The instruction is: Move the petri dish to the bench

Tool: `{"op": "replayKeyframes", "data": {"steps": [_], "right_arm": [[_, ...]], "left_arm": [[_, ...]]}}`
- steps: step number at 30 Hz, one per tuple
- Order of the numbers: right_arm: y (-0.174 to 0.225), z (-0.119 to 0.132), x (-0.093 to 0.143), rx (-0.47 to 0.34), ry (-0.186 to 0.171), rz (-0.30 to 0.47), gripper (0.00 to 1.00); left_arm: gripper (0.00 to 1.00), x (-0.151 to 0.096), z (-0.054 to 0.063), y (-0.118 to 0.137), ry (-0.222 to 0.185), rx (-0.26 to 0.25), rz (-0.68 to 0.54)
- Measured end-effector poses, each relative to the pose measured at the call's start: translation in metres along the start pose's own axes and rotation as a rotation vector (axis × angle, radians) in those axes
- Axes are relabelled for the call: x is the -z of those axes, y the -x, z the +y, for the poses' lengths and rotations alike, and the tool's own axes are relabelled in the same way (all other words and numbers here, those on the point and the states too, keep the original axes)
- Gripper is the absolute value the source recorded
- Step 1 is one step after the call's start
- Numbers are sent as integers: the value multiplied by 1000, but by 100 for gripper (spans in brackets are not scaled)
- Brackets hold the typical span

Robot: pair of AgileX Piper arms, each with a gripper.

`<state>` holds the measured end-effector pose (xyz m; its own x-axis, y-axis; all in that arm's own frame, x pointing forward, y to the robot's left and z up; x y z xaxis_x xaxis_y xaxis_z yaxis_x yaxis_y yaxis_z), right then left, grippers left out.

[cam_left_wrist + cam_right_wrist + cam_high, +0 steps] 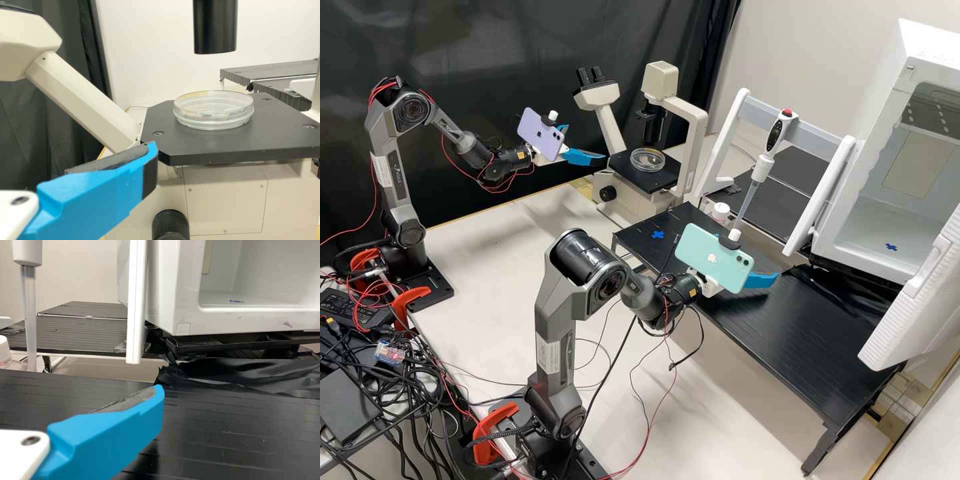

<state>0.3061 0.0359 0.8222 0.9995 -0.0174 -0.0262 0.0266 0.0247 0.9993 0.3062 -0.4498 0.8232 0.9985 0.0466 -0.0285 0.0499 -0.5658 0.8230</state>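
Left wrist view has the dish (pixel 214 112) atop the microscope (pixel 225 197), likely light, slick and brittle; I'd gently pinch its sides with my wide-open, empty left end effector (pixel 587 141).

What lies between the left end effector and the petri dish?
In the left wrist view, part of the black microscope stage, which bears the petri dish.

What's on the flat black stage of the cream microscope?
One round, clear, shallow petri dish, lying flat on the black stage. The patch directly under the dish is covered by it; can't make that out.
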Motion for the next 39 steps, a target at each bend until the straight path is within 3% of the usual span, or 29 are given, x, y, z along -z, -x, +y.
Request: {"op": "replayKeyframes", "data": {"steps": [10, 18, 27, 32, 39], "right_arm": [[3, -3, 1, 9, -3, 0, 100], [27, -15, 35, 22, 19, 118, 100], [47, -51, 103, 72, 156, 324, 100], [47, -68, 141, 86, 190, 415, 100], [30, -91, 184, 161, 225, 468, 100]], "left_arm": [[100, 0, 0, 0, 0, 0, 0], [100, 0, 0, 0, 0, 0, 0], [100, 0, 0, 0, 0, 0, 0], [100, 0, 0, 0, 0, 0, 0], [100, 0, 0, 0, 0, 0, 0]]}}
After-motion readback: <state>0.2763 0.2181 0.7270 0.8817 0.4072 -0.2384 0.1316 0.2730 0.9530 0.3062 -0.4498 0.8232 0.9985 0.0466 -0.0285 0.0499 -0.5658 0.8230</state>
